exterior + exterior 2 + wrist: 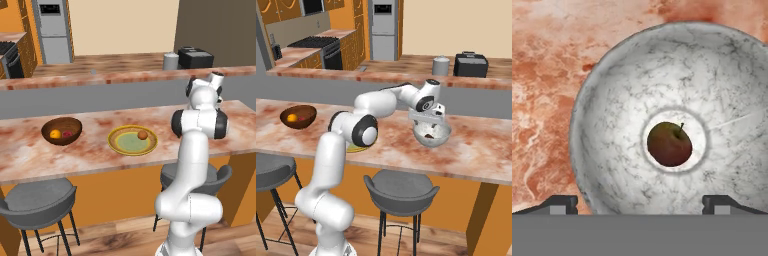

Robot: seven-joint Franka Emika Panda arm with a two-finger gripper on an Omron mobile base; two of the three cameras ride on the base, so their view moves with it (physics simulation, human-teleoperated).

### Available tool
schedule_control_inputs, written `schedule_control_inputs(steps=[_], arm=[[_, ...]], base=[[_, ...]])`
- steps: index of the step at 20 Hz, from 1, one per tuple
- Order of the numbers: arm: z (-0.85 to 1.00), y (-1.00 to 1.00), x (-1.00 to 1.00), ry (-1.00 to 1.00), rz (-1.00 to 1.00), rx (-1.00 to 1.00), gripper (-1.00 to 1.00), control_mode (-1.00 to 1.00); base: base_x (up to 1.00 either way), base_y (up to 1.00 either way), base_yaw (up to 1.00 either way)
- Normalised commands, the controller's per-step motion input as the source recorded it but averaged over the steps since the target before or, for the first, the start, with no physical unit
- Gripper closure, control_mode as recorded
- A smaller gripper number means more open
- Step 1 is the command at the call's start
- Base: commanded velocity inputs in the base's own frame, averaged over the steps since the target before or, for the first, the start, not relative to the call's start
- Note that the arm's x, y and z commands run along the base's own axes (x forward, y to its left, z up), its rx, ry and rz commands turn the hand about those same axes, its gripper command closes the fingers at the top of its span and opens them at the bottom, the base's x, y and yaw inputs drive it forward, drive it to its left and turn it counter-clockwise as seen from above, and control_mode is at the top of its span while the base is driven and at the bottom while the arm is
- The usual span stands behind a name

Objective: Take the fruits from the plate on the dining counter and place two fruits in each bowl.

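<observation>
My gripper (pixel 640 204) is open and hangs just above the pale grey stone bowl (pixel 612 125), with nothing between its fingertips (pixel 560 202). The dark brown fruit (pixel 669 144) lies at that bowl's bottom. In the right base view the gripper (pixel 428 123) hovers over the same bowl (pixel 438 139) on the dining counter (pixel 476 145). The wooden bowl (pixel 61 131) to the left holds a yellow-orange fruit (pixel 55 134) and a pinkish-red fruit (pixel 67 134). One orange fruit (pixel 143 135) rests on the yellow-rimmed plate (pixel 116 134).
Two grey stools (pixel 37 197) (pixel 401 187) stand under the counter's front edge. Behind it runs a higher counter with a grey front, carrying a black toaster (pixel 471 64) and a grey canister (pixel 440 65). My own arm hides part of the plate in the right base view.
</observation>
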Motion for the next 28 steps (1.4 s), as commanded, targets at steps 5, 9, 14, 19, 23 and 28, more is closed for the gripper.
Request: schedule_control_inputs(steps=[5,9,14,19,23,28], arm=[[0.22,0.14,-0.15,0.0,0.0,0.0,-1.0,-1.0],[0.05,0.54,-0.61,-0.02,0.0,-0.02,-1.0,-1.0],[0.0,0.76,-0.68,-0.09,-0.06,-0.1,-1.0,-1.0],[0.0,0.86,-0.61,-0.04,-0.12,-0.14,-1.0,-1.0],[0.0,0.88,-0.55,-0.01,-0.12,-0.14,-1.0,-1.0],[0.04,0.91,-0.23,-0.02,-0.18,-0.07,-1.0,-1.0]], base=[[0.0,0.0,0.0],[0.0,0.0,0.0],[0.0,0.0,0.0],[0.0,0.0,0.0],[0.0,0.0,0.0],[0.0,0.0,0.0]])
